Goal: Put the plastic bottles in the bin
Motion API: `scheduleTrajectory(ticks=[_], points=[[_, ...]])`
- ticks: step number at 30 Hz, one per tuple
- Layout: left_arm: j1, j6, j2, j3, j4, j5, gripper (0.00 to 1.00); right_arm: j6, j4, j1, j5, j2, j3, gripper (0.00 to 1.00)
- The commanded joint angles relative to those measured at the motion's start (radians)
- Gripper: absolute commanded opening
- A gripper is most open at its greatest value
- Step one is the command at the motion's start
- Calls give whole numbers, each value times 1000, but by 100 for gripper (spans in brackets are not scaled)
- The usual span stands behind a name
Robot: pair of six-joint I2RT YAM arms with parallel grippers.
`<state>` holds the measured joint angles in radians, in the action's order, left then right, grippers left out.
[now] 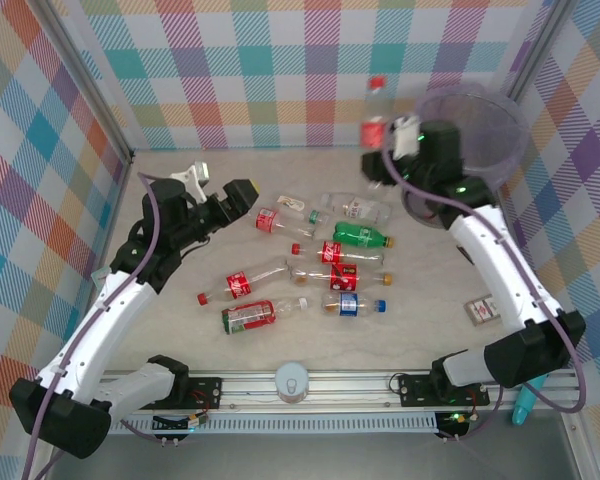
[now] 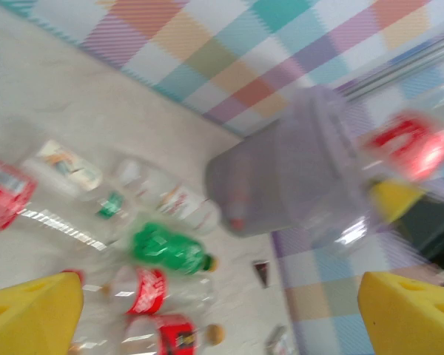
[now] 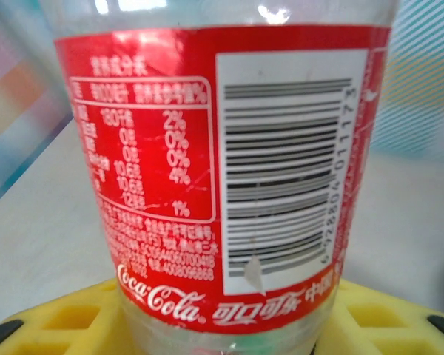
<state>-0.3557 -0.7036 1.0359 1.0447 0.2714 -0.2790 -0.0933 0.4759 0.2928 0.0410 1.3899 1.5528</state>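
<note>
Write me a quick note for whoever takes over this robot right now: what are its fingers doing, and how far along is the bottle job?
Left gripper: fingers wide open, empty, over the table beside the loose bottles.
Right gripper: shut on an upright red-labelled bottle, raised beside the bin, not yet over it.
Done: the bin's contents can't be made out.
Left: drop the held bottle in, then clear roughly ten more, including the green bottle and the blue-labelled bottle.

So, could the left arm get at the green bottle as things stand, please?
Probably yes: the left gripper is open and empty, and nothing covers the green bottle.
</note>
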Motion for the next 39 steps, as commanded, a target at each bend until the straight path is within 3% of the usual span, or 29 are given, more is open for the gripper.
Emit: scheduleTrajectory(ticks=[1,7,15,18,25,31,39], points=[[-9,58,-39,-88,193,115,94,60,-8,-93,-258,5,120,53],[-12,178,-80,-102,408,368,93,158,-174,-224,-413,177,234,52],[-19,218,-82,-133,514,546,92,171,-132,-323,-418,367,323,53],[-25,144,-85,-155,539,628,91,146,-119,-353,-401,392,311,54],[-25,26,-138,-289,465,605,88,129,-89,-365,-373,426,278,60],[-26,87,-77,-285,453,584,88,128,-68,-373,-363,443,288,72],[-53,191,-39,-236,435,589,90,117,-41,-375,-318,422,291,81]])
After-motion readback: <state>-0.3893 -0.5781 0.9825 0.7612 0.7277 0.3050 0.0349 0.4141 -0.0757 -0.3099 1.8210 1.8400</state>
